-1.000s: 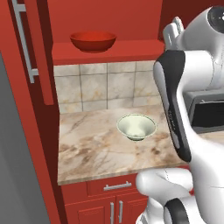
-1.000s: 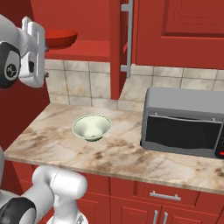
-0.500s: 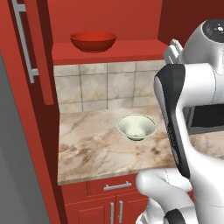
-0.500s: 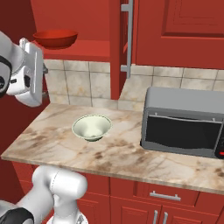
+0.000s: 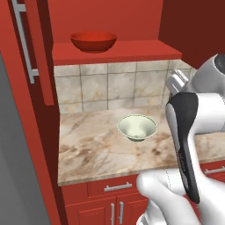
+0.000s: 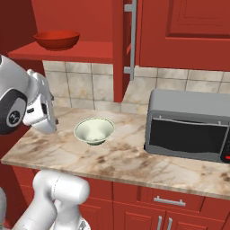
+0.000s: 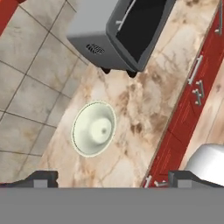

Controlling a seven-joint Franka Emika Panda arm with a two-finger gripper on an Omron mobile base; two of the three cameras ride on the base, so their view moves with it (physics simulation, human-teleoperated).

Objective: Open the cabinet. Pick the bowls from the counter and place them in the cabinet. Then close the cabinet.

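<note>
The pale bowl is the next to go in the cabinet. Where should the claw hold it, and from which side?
Grip the rim of the pale bowl from above, one finger inside: it stands upright on the counter, mouth open, walls flaring from a narrow foot.

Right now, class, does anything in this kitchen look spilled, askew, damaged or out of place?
Nothing stands out. The red bowl sits upright on the cabinet shelf, the pale bowl upright on the counter, and nothing is spilled.

The red bowl (image 5: 93,41) sits on the cabinet shelf (image 5: 132,52) (door open at left); the pale bowl (image 5: 137,127) rests upright on the counter (image 5: 88,149).
</note>
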